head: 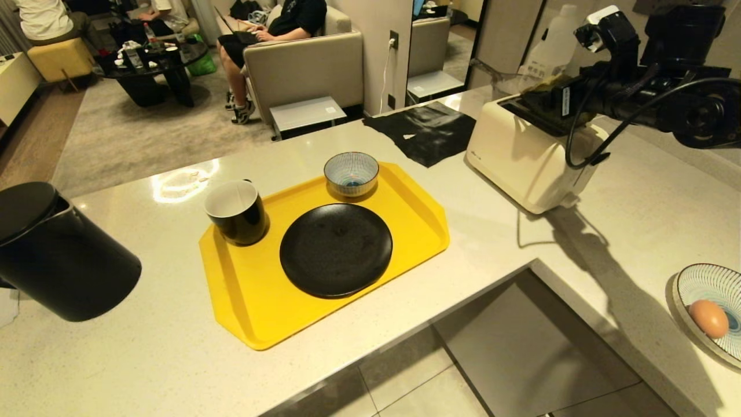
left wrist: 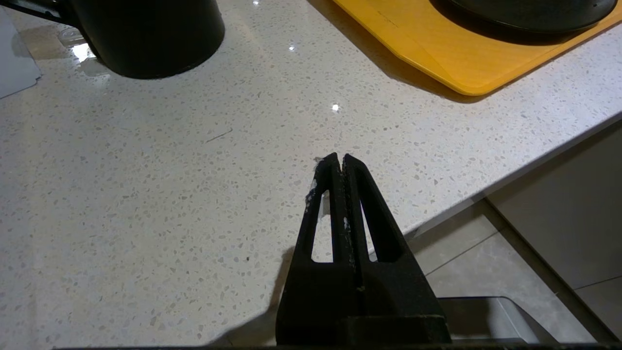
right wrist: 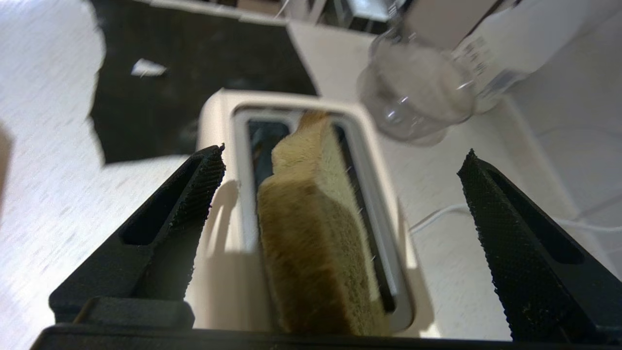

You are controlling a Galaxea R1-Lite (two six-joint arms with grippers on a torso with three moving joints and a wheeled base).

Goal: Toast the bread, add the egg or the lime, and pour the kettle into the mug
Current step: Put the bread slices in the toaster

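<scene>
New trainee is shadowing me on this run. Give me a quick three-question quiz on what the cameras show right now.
1. True or false: the bread already lies on the black plate.
2. Which gripper is open: (a) the left gripper, (b) the right gripper?
3. Fill in: the egg sits in a striped ____.

Key: 1 false, it stands in the toaster slot. 2 b, its fingers straddle the bread without touching. 3 bowl.
</scene>
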